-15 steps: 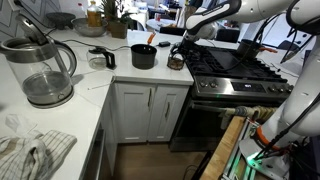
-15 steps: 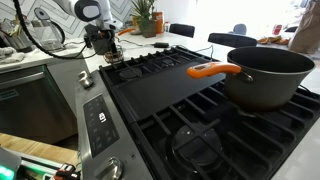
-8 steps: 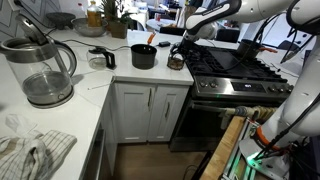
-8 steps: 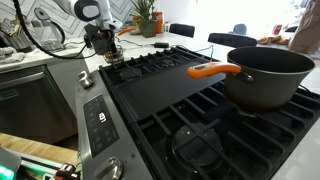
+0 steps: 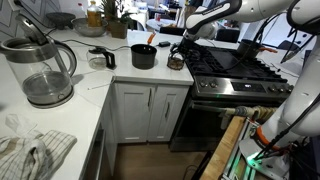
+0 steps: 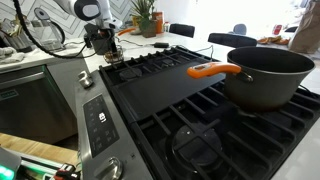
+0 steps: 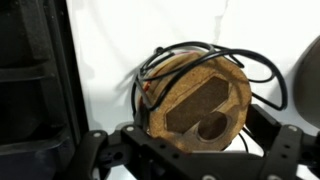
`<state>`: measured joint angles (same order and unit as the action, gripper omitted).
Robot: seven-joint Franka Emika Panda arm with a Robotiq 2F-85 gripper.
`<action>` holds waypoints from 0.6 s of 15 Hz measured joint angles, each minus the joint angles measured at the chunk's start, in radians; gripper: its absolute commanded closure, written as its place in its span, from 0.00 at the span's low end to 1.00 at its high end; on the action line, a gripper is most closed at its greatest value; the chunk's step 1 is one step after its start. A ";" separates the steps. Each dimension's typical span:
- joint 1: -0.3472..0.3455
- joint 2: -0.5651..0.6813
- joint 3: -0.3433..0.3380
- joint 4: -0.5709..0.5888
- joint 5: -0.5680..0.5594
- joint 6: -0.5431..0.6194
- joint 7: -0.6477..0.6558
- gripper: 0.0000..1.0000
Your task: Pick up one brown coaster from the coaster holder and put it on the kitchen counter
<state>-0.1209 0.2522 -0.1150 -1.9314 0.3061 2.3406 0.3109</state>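
Observation:
In the wrist view a round brown coaster (image 7: 195, 95) tops the stack in the coaster holder (image 7: 152, 72), which has thin black wires round it. The stack stands on the white kitchen counter (image 7: 110, 60). My gripper (image 7: 195, 142) is open right over the stack, with one finger on each side of it. In both exterior views the gripper (image 5: 178, 47) (image 6: 108, 44) hangs just above the small holder (image 5: 176, 62) (image 6: 112, 57), at the counter's edge next to the stove.
A black pot (image 5: 144, 56) with an orange handle stands close to the holder. The gas stove (image 5: 235, 68) lies beside it, with a large dark pot (image 6: 265, 75) on it. A glass kettle (image 5: 40, 70) and a cloth (image 5: 30, 150) are on the near counter.

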 measured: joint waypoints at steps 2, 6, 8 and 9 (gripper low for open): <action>0.000 0.000 0.000 0.004 0.000 0.000 0.000 0.00; 0.000 -0.007 0.002 0.012 0.016 0.030 0.000 0.00; 0.000 -0.016 0.005 0.014 0.038 0.048 -0.004 0.00; -0.001 -0.022 0.007 0.015 0.053 0.058 -0.009 0.00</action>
<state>-0.1214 0.2304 -0.1078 -1.9169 0.3593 2.3983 0.3023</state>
